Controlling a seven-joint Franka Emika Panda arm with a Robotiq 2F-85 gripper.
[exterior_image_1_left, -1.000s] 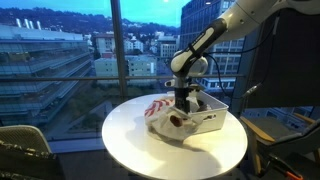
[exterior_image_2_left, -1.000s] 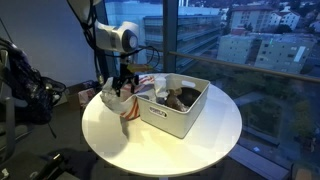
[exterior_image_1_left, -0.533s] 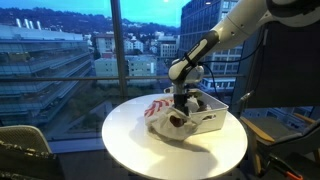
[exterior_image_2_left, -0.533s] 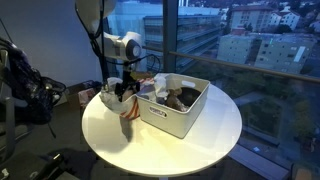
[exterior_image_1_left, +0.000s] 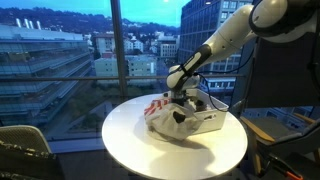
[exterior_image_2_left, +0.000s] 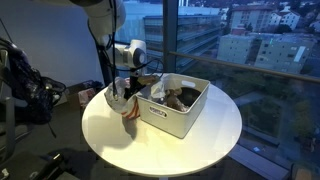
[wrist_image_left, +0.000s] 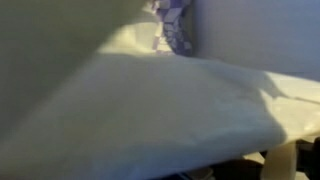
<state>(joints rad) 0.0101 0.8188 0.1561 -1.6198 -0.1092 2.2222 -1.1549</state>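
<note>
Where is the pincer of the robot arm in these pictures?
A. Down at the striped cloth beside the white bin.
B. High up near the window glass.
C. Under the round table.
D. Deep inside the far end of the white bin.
A: in both exterior views the pincer is low at the striped cloth, which lies on the round table against the outer side of the white bin.

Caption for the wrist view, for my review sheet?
Close-up over pale cloth filling the frame, a purple-checked patch at the top edge.
</note>
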